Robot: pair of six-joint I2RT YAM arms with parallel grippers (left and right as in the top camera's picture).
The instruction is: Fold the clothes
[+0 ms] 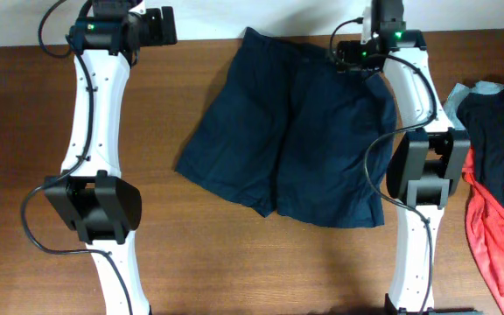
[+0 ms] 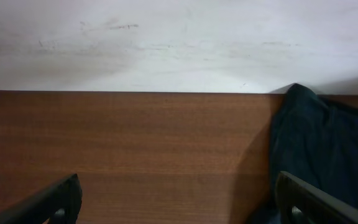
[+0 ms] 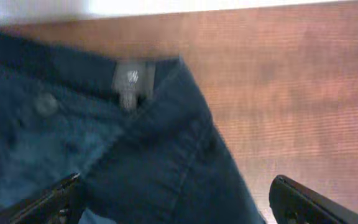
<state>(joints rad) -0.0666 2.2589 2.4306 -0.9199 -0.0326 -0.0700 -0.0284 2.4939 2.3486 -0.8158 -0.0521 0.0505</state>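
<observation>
Shorts (image 1: 291, 131) of dark navy lie spread flat in the middle of the table (image 1: 191, 254) in the overhead view, waistband at the far edge. Well to their left, the left tool (image 1: 151, 26) hovers at the far edge. The right tool (image 1: 355, 52) is over the waistband's right corner. A heap of garments (image 1: 497, 175) lies at the right edge.

Left wrist view: fingers (image 2: 55, 202) spread wide above bare wood, shorts to their right.

Right wrist view: fingers set apart over the waistband, with a grey label (image 3: 129, 79) and a button (image 3: 44, 104) showing.
</observation>
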